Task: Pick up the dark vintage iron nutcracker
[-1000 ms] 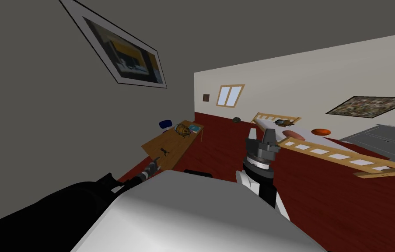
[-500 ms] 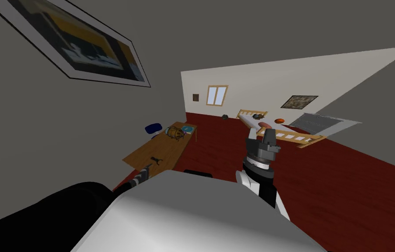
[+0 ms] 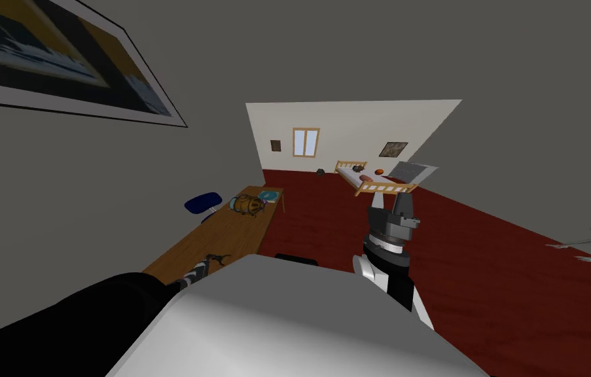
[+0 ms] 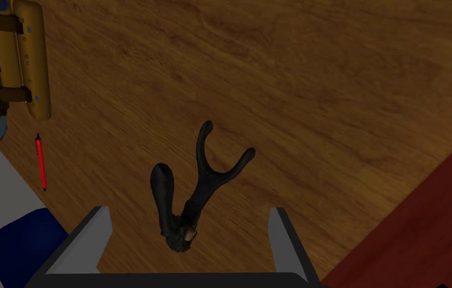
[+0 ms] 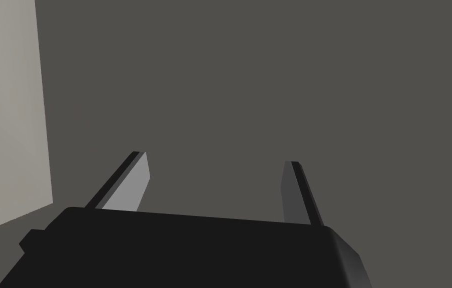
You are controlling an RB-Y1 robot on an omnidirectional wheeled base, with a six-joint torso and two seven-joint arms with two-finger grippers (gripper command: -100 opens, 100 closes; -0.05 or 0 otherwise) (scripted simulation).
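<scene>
The right pincer (image 5: pixel 217 158) is seen along its own length. Two thin, blade-like fingers (image 5: pixel 128 187) are raised from the dark, box-like body and are held well apart, spread wide. One blade is lit pale grey; the other is shaded darker. Each is edged with a black strip.

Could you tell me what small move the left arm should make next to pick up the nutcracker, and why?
Probably lower the left claw straight toward the wooden table before closing. The claw is open and lined up with the jointed end of the dark nutcracker, which lies flat on the wood and appears not yet touched.
</scene>
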